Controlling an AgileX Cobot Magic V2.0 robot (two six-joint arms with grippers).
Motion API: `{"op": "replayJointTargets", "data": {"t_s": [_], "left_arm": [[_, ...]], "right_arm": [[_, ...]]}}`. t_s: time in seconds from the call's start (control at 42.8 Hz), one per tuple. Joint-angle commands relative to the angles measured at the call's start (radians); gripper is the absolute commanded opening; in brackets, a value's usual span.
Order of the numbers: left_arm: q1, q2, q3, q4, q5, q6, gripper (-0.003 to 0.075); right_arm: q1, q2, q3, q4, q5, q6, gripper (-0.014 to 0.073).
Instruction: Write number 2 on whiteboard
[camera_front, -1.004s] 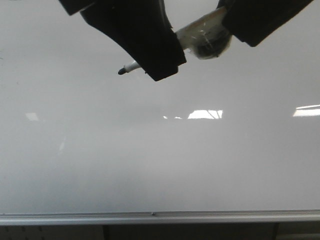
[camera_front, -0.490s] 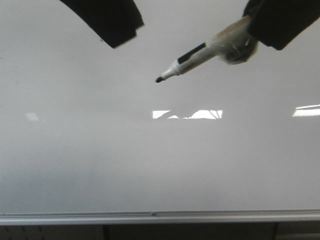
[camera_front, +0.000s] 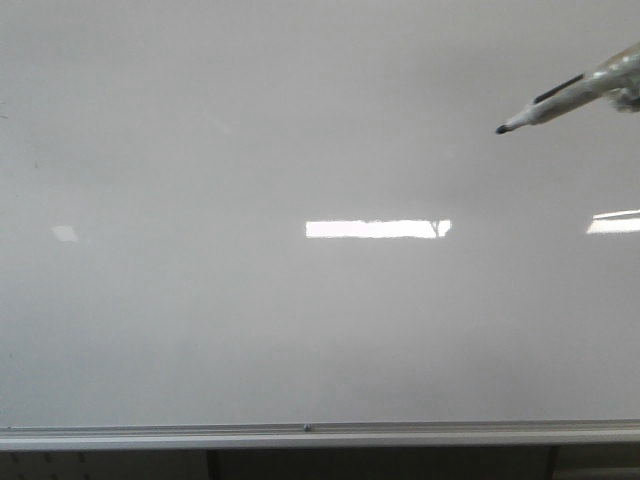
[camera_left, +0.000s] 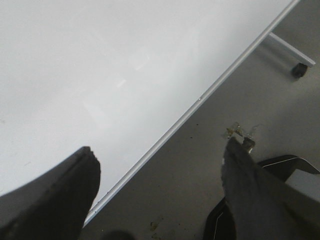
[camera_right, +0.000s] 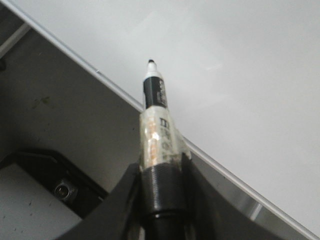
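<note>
The whiteboard (camera_front: 300, 320) fills the front view, glossy white-grey and bare of any stroke; the number 2 is not yet written. A marker (camera_front: 560, 95) pokes in from the upper right edge, its black tip (camera_front: 500, 129) pointing left, well off the board. In the right wrist view my right gripper (camera_right: 161, 166) is shut on the marker (camera_right: 156, 125), whose tip (camera_right: 150, 62) points at the whiteboard (camera_right: 240, 65). My left gripper (camera_left: 160, 157) is open with nothing between its fingers (camera_left: 75, 185), seen over the whiteboard (camera_left: 100, 60) and its edge.
A silver rail (camera_front: 320, 432) runs along the board's lower edge. Bright rectangular light reflections (camera_front: 377, 229) lie on the board. Below the rail (camera_left: 200, 99) is grey floor with a stand leg and caster (camera_left: 299, 70).
Both black arms have left the front view. The left one went up and out; the marker moved right and slightly up, now at the right edge.
</note>
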Motion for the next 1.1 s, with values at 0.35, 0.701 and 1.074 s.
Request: {"op": "replayJointTargets", "data": {"t_s": [0.35,0.701,1.074], "left_arm": [[0.046,-0.044,0.05,-0.027,-0.152,-0.016,0.05],[0.046,-0.044,0.05,-0.027,-0.18,-0.016,0.05],[0.046,-0.044,0.05,-0.027,-0.18,-0.016,0.05]], "right_arm": [[-0.17,-0.23,0.371,0.206,-0.689,0.001,0.0015],[-0.052,-0.066,0.377,0.206,-1.039,-0.008,0.0015],[-0.03,0.126,0.373,0.171,-1.325,-0.007,0.0015]]}}
